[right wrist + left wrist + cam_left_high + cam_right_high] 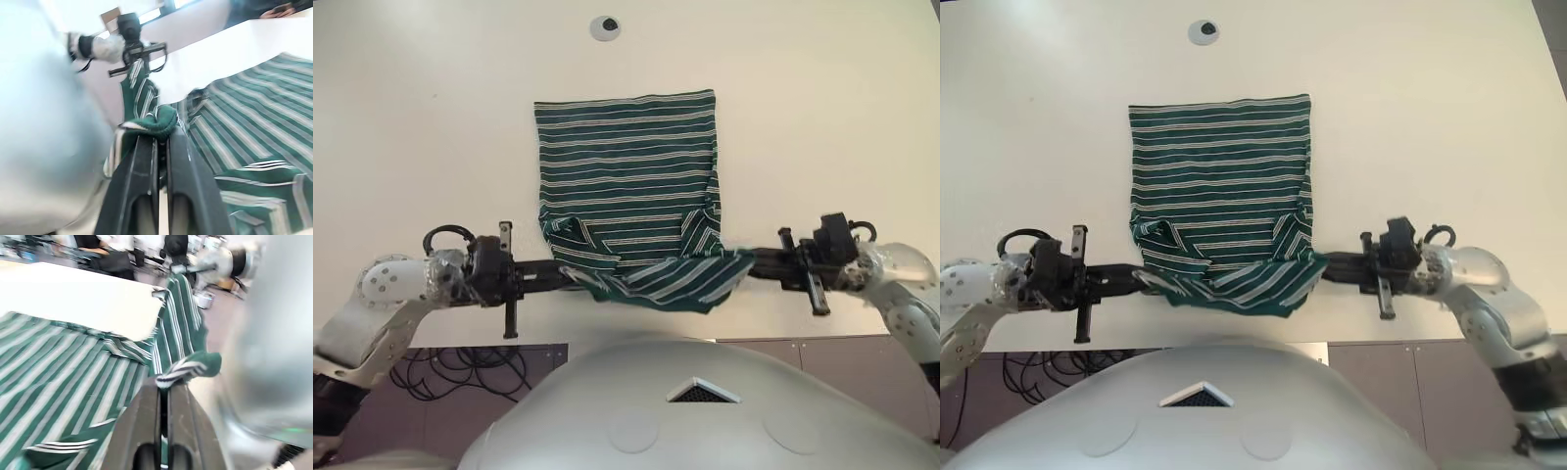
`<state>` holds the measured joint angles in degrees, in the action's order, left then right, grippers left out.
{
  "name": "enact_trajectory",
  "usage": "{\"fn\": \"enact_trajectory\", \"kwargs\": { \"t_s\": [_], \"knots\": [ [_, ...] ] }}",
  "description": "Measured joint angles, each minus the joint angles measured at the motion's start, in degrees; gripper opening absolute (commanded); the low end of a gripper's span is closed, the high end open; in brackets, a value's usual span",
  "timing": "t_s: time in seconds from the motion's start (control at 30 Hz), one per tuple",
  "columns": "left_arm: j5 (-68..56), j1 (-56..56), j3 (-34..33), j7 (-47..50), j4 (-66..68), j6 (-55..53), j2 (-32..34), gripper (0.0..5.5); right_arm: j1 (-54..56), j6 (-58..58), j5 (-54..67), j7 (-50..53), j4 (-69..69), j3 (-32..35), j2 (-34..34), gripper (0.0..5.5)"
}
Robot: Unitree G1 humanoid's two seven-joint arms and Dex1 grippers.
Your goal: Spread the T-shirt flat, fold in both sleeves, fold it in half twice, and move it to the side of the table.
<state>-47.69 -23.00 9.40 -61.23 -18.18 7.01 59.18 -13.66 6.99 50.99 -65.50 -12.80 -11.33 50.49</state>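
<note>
Currently the T-shirt (pixel 626 186) shoulder end, lower centre, is clamped tight by left end effector (pixel 574 278) and right end effector (pixel 752 262). Tucked sleeves (pixel 570 238) could be undone by uneven lifting.

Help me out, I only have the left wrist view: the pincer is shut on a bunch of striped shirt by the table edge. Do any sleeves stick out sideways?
Observer: No. In the head view the shirt is a plain rectangle, with cloth folded inward at the near end.
Operator: Is the right pincer shut on it?
Observer: Yes, its own camera shows the right pincer shut on a wad of the cloth.
Operator: Anything past the far edge?
Observer: A small round disc lies on the table, apart from the shirt.
</note>
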Motion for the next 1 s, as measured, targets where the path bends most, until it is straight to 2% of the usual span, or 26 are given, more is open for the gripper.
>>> {"fn": "enact_trajectory", "kwargs": {
  "t_s": [0.23,0.47,0.73,0.77,1.0],
  "knots": [
    [11.9,22.4,-2.1,10.9,26.1,-1.0,-20.7,0.04,20.8,2.3,-13.4,11.4,19.9,0.0,-16.7,0.00],
    [24.1,37.7,-4.2,15.2,47.4,4.8,-30.0,0.04,32.4,3.3,-24.2,19.7,34.8,0.6,-25.9,0.00],
    [34.8,47.1,-5.5,22.6,62.4,8.3,-33.3,0.04,43.6,-2.1,-33.9,25.2,51.5,2.6,-32.3,0.00],
    [35.1,47.3,-5.7,22.5,63.2,8.2,-33.5,0.00,44.2,-2.4,-34.8,26.0,53.4,3.0,-32.6,0.34],
    [36.2,49.6,-7.9,23.2,66.9,5.5,-35.3,1.25,51.7,-3.8,-35.3,29.9,68.3,10.7,-34.6,1.59]
  ]
}}
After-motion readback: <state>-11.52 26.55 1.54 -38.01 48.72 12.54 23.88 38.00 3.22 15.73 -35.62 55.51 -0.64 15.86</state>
